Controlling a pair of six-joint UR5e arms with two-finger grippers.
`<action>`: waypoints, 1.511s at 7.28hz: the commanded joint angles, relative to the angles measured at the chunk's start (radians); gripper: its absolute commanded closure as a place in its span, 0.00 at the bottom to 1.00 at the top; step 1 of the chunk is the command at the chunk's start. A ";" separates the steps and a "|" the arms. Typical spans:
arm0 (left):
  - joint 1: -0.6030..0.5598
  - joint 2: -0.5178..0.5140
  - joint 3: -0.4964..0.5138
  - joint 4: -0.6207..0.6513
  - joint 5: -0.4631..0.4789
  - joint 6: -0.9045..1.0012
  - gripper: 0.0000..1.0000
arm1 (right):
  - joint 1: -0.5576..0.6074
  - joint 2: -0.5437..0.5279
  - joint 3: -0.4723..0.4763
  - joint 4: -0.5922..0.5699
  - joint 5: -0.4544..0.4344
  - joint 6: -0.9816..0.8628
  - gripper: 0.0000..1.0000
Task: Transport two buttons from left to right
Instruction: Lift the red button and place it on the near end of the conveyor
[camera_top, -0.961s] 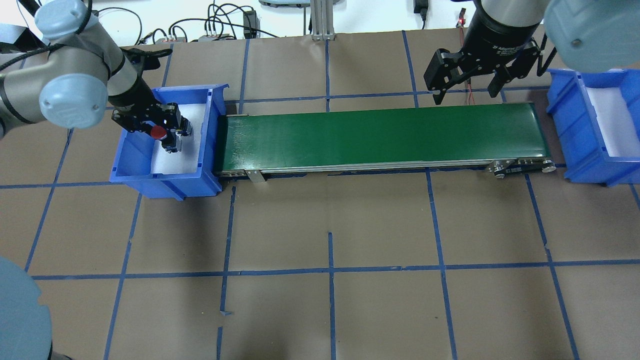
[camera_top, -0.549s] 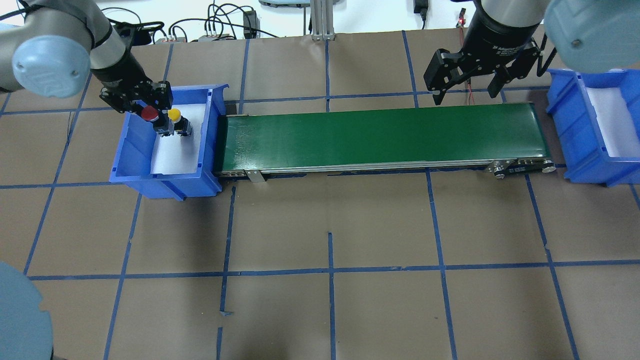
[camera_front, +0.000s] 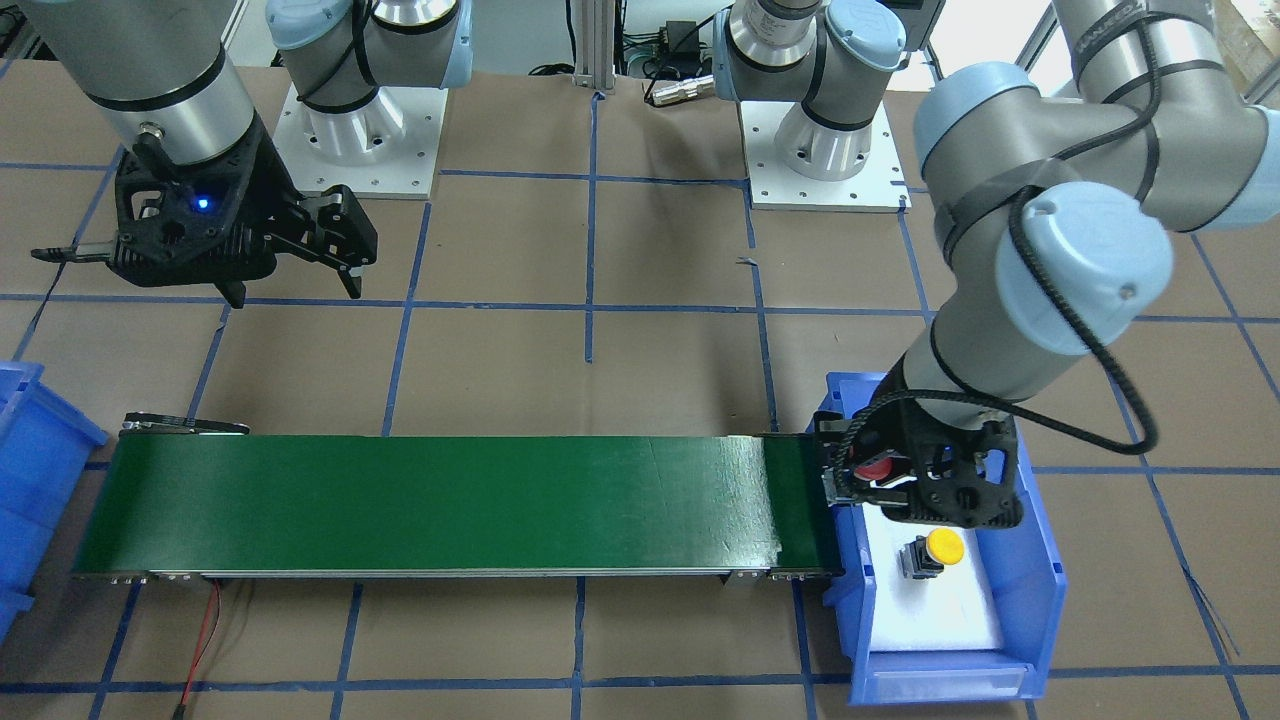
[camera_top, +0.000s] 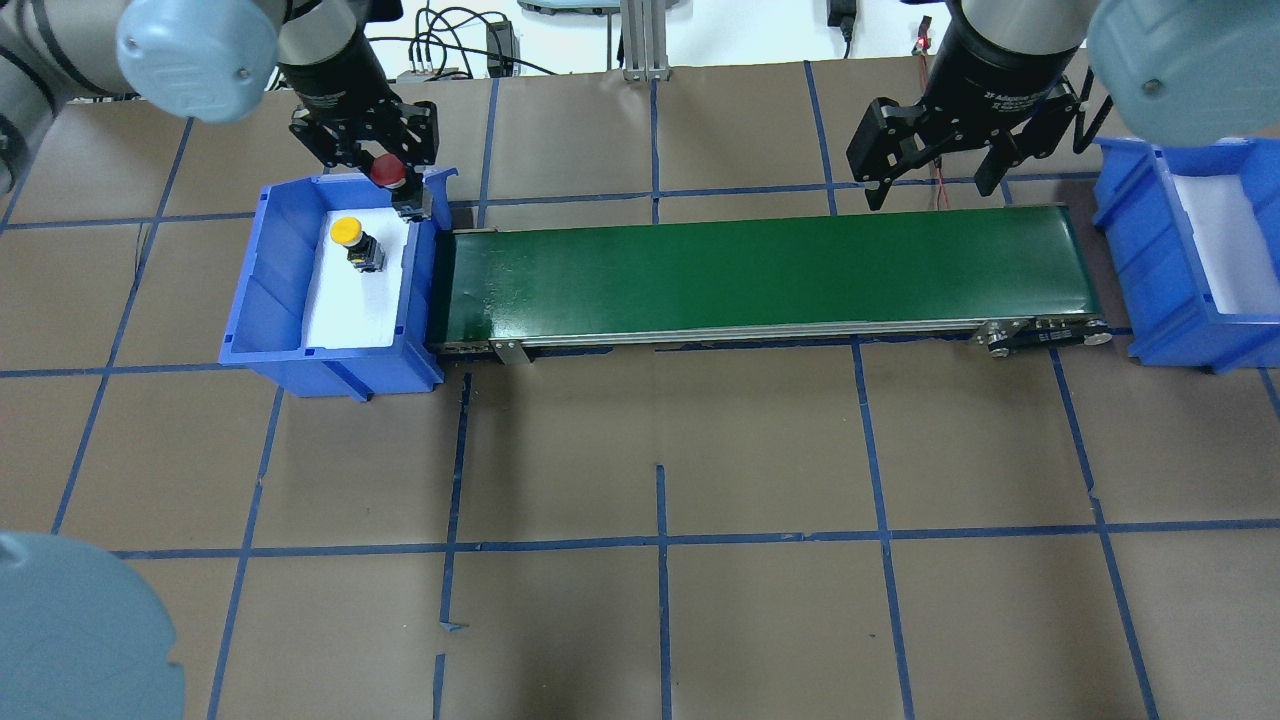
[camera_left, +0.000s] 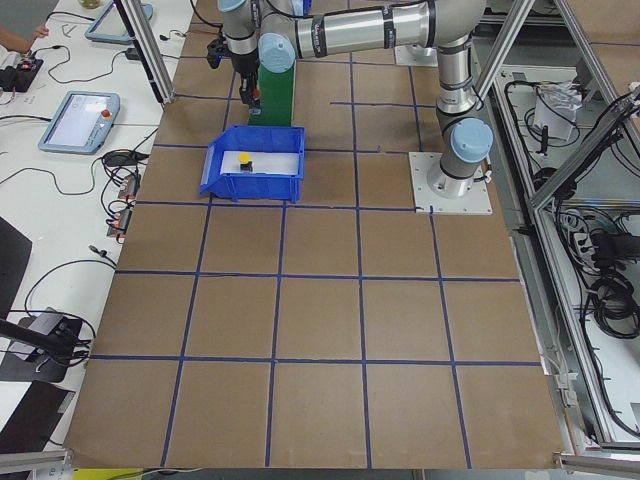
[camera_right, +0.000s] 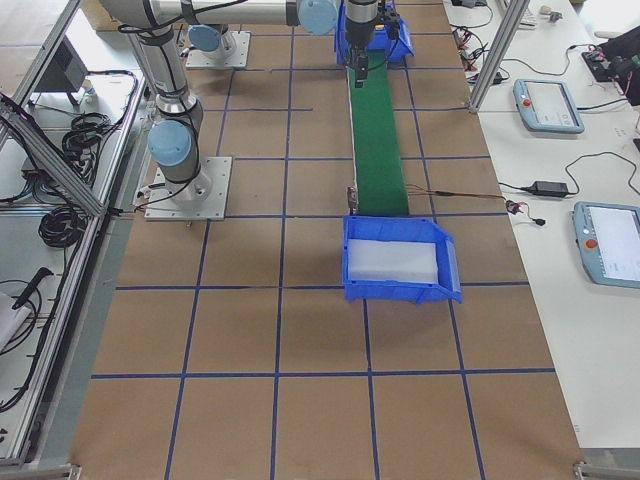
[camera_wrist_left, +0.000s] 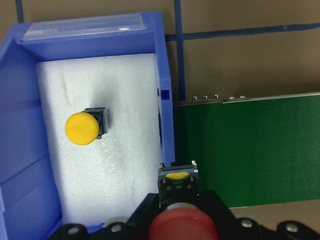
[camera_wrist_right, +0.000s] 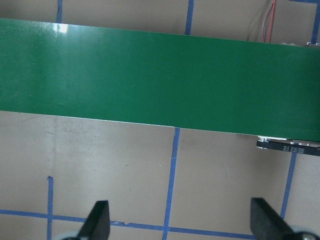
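Observation:
My left gripper (camera_top: 406, 196) is shut on the red-capped button (camera_top: 388, 172) and holds it over the left blue bin's (camera_top: 250, 300) belt-side rim, near the rim's middle. The wrist view shows the red cap (camera_wrist_left: 182, 227) at the bottom edge, with the button's body (camera_wrist_left: 179, 184) over the bin wall. The yellow-capped button (camera_top: 348, 232) stands on the white foam inside the bin (camera_front: 941, 546) (camera_wrist_left: 82, 128). My right gripper (camera_top: 930, 188) is open and empty above the near edge of the green conveyor belt (camera_top: 760, 270), near its right end.
The right blue bin (camera_top: 1130, 230) with white foam stands past the belt's right end. Cables and an aluminium post (camera_top: 640, 40) lie along the far table edge. A red wire (camera_front: 205, 625) runs by the belt's right end.
My left gripper has risen out of the bin with the red button and moved to the middle of the bin's belt-side rim. The yellow button stays in the bin. The right arm has not moved.

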 joint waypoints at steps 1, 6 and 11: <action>-0.061 -0.074 0.005 0.060 -0.003 -0.075 0.66 | 0.000 0.000 0.000 0.001 0.000 -0.001 0.00; -0.121 -0.134 -0.015 0.088 0.006 -0.131 0.59 | 0.000 -0.001 0.000 0.001 0.000 0.000 0.00; -0.118 -0.099 -0.033 0.125 -0.007 -0.224 0.07 | 0.000 -0.001 0.000 0.001 0.000 -0.001 0.00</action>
